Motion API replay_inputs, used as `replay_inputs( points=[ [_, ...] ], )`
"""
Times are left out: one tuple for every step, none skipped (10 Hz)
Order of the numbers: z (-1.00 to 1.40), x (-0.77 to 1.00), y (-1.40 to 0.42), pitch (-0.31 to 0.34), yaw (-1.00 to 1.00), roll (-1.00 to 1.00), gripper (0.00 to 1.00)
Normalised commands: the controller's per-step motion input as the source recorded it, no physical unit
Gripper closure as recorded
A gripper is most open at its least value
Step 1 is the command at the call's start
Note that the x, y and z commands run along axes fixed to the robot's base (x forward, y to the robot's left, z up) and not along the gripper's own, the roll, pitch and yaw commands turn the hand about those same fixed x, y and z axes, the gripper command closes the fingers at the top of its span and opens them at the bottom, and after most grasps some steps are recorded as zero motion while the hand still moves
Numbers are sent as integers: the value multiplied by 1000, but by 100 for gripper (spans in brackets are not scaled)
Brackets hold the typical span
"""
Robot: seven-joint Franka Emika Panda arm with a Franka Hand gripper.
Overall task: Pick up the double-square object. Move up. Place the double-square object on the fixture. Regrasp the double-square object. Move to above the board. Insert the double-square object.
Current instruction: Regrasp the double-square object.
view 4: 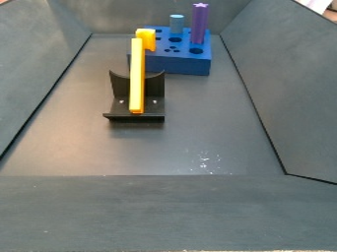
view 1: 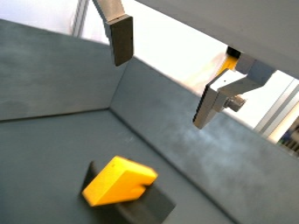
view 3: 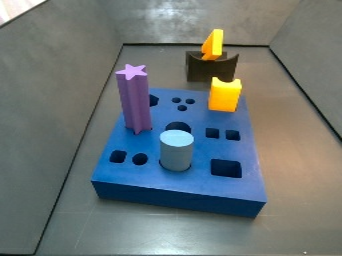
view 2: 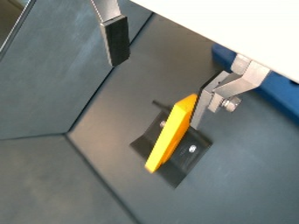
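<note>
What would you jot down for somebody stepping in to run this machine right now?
Tool: open, holding nothing, above the fixture; outside both side views.
Double-square object: leaning upright on the fixture, short of the board.
Board: purple star post, grey cylinder and yellow block stand in it.
Done: pickup, placing on fixture.
Left: regrasp, carry above board, insert.

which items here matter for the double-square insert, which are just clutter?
Job items: double-square object, leaning on the fixture; the board; the gripper, open and empty, above the object in both wrist views.

Bystanders: purple star post, grey cylinder, stubby yellow block, all seated in the board.
</note>
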Motion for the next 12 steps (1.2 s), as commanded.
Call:
replay_inputs(
  points=[
    [-11,118,-53,257,192,1000,0],
    [-10,119,-53,279,247,1000,0],
    [-8,131,-57,237,276,774,0],
    [-13,147,-58,193,293,595,0],
    [-13,168,-58,132,297,370,0],
    [-3,176,-48,103,292,289,0],
    [-4,167,-49,44,271,210,0],
    [-11,151,-54,14,247,193,0],
    [-8,133,-59,-4,204,190,0],
    [-1000,50,42,-81,233,164,0],
    [-1000,52,44,-88,188,163,0],
    [-1000,57,41,-108,155,158,0]
  ],
)
